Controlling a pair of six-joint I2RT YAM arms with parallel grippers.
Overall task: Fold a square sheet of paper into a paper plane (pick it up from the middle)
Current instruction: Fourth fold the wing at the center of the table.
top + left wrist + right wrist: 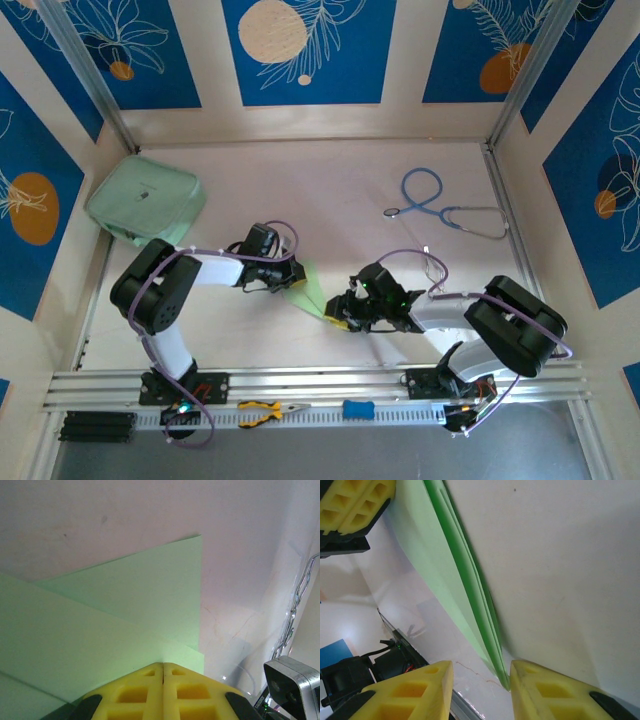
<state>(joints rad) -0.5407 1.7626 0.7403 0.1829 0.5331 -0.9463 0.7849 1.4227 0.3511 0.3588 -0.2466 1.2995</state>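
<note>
The light-green sheet of paper [310,291] lies on the table between the two arms, folded into layers that narrow to a sharp nose. My left gripper [292,273] is shut, its yellow fingertips [163,667] pressed together on the paper's surface [125,615]. In the right wrist view the paper [455,565] runs edge-on down to its point. My right gripper [481,672] is open around that point, which sits close to the right finger [540,685] with a wide gap to the left one. The left gripper's fingers [350,502] rest on the paper's far end.
A thick mint-green zip pouch [145,203] lies at the back left and a blue stethoscope [440,208] at the back right. Pliers [265,411] and a small blue object [358,409] sit on the aluminium rail [320,385] at the near edge.
</note>
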